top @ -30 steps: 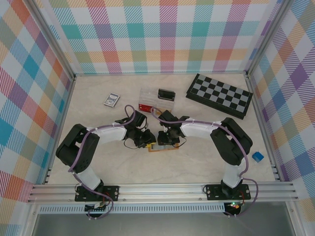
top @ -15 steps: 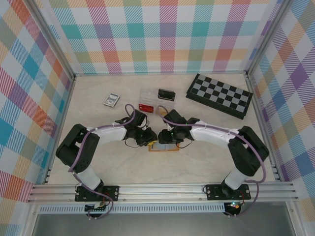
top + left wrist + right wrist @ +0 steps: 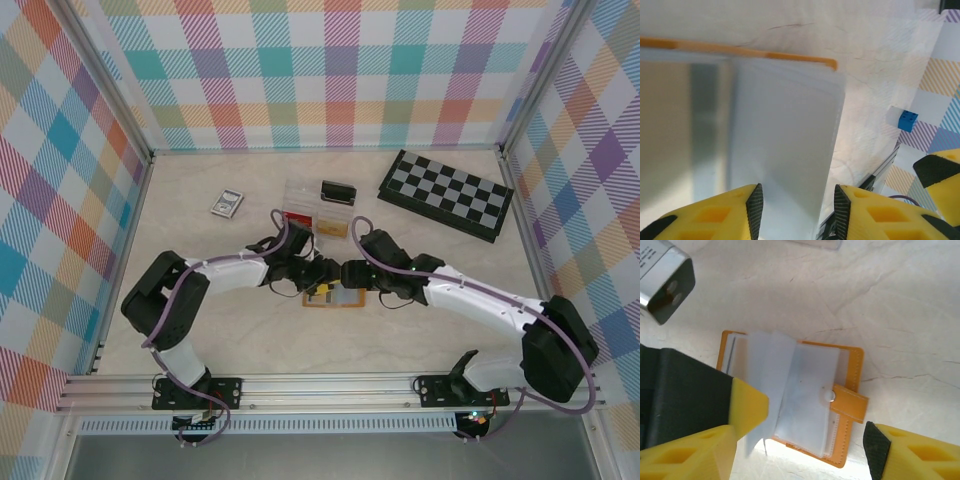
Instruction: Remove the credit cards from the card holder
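The card holder, a small orange-tan wallet, lies open on the table between the two arms. Its pale clear sleeves are fanned out, and an orange snap strap sticks out at its right side. I cannot make out any credit cards in the sleeves. My right gripper hangs open above it, its fingers wide apart on either side of the holder. One loose sleeve stands up by its left finger. My left gripper is open low over a grey-blue sleeve, its pads apart. In the top view the left gripper and right gripper meet over the holder.
A chessboard lies at the back right. A clear plastic box, a small black item and a small card pack sit behind the arms. A blue cube rests near the right frame rail.
Both grippers have opened. The right arm has lifted and swung out toward the right, and the left gripper has shifted right over the holder. A sleeve has sprung up.
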You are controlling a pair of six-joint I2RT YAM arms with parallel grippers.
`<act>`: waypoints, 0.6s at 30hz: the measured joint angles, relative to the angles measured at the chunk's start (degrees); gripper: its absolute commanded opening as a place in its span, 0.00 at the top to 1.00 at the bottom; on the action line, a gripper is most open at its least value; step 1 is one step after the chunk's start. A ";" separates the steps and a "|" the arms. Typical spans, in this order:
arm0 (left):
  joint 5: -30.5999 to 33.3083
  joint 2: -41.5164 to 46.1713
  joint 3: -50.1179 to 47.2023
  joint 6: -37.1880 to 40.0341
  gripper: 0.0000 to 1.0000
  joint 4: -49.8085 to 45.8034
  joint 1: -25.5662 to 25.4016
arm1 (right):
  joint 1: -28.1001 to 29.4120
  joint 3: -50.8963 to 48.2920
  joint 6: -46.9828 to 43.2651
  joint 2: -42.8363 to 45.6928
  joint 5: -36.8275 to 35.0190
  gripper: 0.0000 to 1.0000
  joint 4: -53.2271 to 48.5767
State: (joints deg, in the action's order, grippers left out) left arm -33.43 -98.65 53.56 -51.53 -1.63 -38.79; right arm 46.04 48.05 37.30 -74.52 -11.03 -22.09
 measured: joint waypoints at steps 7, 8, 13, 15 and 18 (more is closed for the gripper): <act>0.70 -4.35 3.74 -0.37 0.49 0.07 -1.33 | -0.48 -1.73 1.38 2.99 -3.52 0.28 -0.28; 1.11 -4.72 3.80 -0.37 0.49 -0.17 -1.33 | -0.50 -1.77 1.49 3.02 -3.61 0.28 -0.31; 1.57 -5.22 3.91 -0.22 0.51 -1.81 -1.33 | -0.70 -1.90 1.55 3.02 -3.91 0.28 -0.46; 2.03 -5.20 4.98 0.90 0.53 -4.44 -1.31 | -0.70 -1.90 1.51 2.99 -3.82 0.31 -0.46; 4.24 -3.43 6.54 3.63 0.54 -9.40 -1.14 | -0.70 -1.90 1.27 2.84 -2.60 0.33 -0.07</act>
State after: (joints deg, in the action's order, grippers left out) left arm -29.19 -102.08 60.10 -47.90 -11.03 -39.92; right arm 45.34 46.15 38.57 -71.68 -13.63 -22.15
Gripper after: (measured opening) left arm 0.467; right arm 0.682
